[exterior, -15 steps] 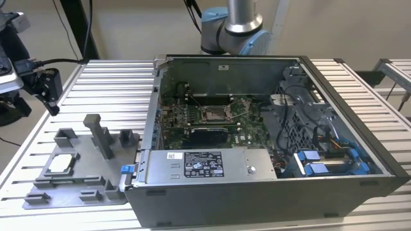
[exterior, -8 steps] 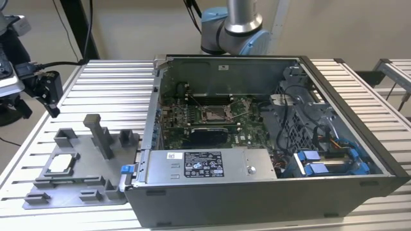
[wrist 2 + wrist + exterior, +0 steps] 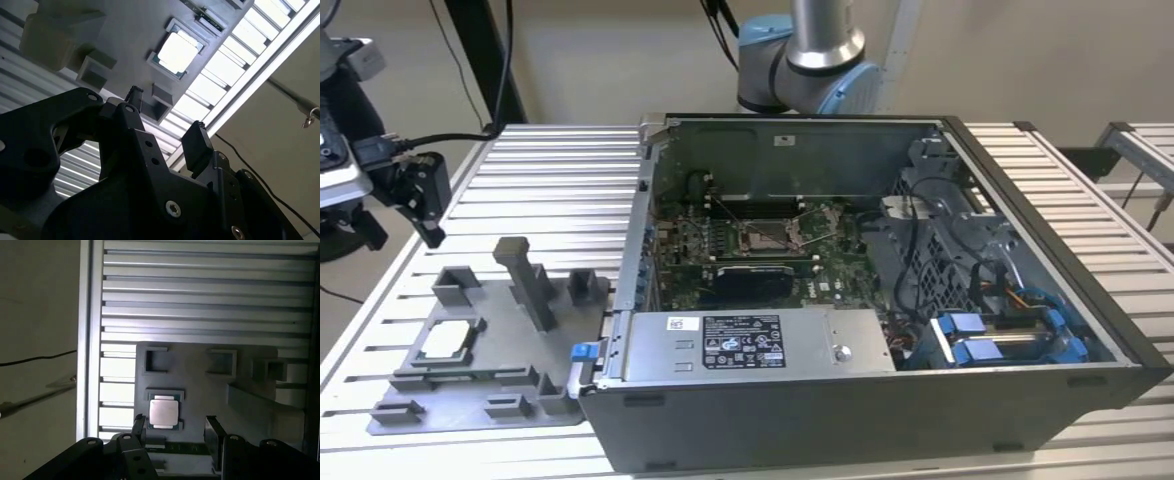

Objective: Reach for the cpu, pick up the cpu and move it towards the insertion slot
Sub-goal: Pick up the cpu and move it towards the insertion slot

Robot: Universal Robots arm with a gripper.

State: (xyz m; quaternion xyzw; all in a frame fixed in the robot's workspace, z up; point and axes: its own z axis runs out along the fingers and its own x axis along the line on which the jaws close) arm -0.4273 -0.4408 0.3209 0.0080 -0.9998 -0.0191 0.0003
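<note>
The silver arm (image 3: 825, 25) has pale blue joint caps (image 3: 851, 85) and a black gripper (image 3: 166, 108) with 2 fingers (image 3: 196, 145).

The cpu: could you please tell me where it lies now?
The cpu lies in a square recess of the grey fixture plate, at the exterior view's left beside the computer case, clear of the open pincer.

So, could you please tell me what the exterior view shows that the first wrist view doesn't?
Exterior view: the open computer case and the insertion slot inside it. First wrist view: the gripper has its jaws open, and a thin cable runs beyond the slatted table. Both: the cpu seated in the grey fixture on that table.
</note>
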